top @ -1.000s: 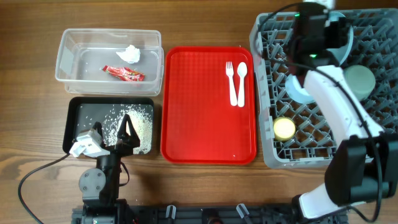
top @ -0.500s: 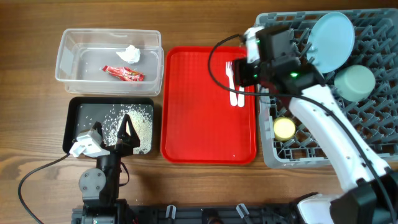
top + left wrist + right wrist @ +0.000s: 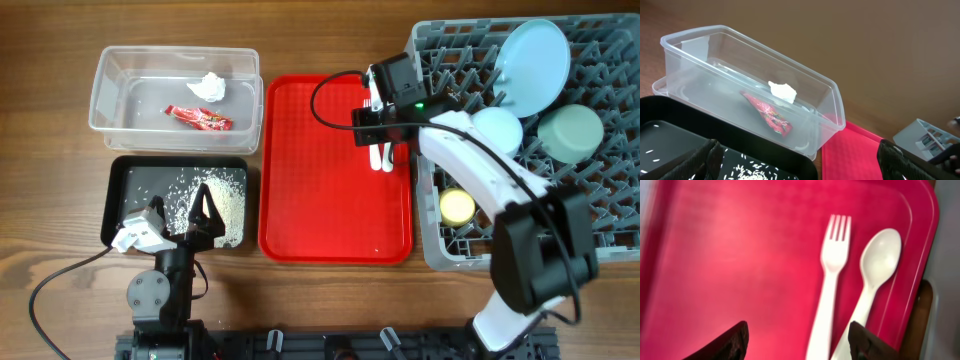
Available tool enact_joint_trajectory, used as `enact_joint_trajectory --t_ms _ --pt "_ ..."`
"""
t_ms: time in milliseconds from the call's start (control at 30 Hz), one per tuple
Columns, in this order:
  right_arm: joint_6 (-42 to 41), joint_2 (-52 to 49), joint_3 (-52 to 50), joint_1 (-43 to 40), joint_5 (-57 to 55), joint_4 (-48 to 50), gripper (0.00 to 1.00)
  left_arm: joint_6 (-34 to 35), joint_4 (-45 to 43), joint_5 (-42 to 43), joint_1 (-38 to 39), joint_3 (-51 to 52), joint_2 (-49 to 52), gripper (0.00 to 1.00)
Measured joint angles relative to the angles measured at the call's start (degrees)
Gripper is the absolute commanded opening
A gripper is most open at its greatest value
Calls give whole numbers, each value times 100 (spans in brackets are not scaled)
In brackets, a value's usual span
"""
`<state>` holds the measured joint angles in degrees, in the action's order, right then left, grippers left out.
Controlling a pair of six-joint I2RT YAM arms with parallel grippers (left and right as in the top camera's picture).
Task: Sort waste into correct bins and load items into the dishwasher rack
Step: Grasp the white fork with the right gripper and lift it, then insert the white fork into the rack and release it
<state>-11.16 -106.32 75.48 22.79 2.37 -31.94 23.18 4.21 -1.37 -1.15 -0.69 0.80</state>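
Fork [image 3: 832, 280] beneath empty, partly open right hand [image 3: 800, 342]

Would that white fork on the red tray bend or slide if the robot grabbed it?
Probably light and fairly stiff: the fork looks like thin white plastic. Lying flat on the red tray, it may skid when nudged rather than roll.

The right arm [image 3: 470, 150] has smooth white links joined by black blocks, a small green light [image 3: 421, 104] and a thin black looping cable [image 3: 314, 97]. The left arm [image 3: 168, 262] is black, with a round grey disc [image 3: 148, 295], a white clip [image 3: 130, 237] and dark fingers [image 3: 702, 159].
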Motion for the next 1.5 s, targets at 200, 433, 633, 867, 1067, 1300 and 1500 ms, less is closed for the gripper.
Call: enact_joint_trajectory --t_ms 200,433,633,867,1067,1300,1500 --pt "-59 -540 -2 -7 -247 267 47 2 0 2 0 0 0 100" --pt "-57 -1021 0 -4 -291 376 35 2 0 0 0 0 0 100" --pt "-94 -1073 44 -15 -372 409 7 2 0 0 0 0 0 100" --pt "-101 -798 81 -11 -330 -4 5 2 0 2 0 0 0 100" --pt "-101 48 57 -9 -223 -85 4 0 0 0 0 0 0 100" --pt "-101 1482 57 -221 -560 -168 4 2 0 0 0 0 0 100" --pt "61 1475 57 -1010 -1038 -476 4 2 0 0 0 0 0 100"
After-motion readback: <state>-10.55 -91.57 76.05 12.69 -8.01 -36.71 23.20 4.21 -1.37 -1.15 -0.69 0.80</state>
